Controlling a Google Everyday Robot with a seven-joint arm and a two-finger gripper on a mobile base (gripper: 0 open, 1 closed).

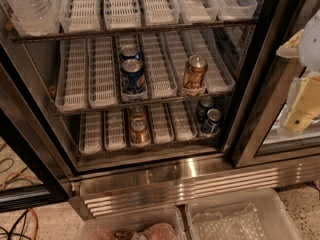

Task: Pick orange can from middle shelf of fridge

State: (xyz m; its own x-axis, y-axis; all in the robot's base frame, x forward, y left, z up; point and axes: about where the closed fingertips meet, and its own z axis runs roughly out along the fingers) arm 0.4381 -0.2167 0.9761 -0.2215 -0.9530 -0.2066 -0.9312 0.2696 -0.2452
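The orange can (194,73) stands upright at the front of a white lane tray on the right of the middle shelf (100,106) of the fridge (175,176), whose door is open. Two dark blue cans (133,76) stand one behind the other in a lane left of centre on the same shelf. My gripper (299,111) is a pale cream shape at the right edge of the camera view, outside the fridge, in front of the closed glass door. It is well to the right of the orange can and a little lower.
The lower shelf holds two orange-brown cans (139,130) in a middle lane and two dark blue cans (212,121) on the right. The black door frame (260,94) stands between gripper and shelf. Two clear plastic bins (240,219) sit on the floor in front.
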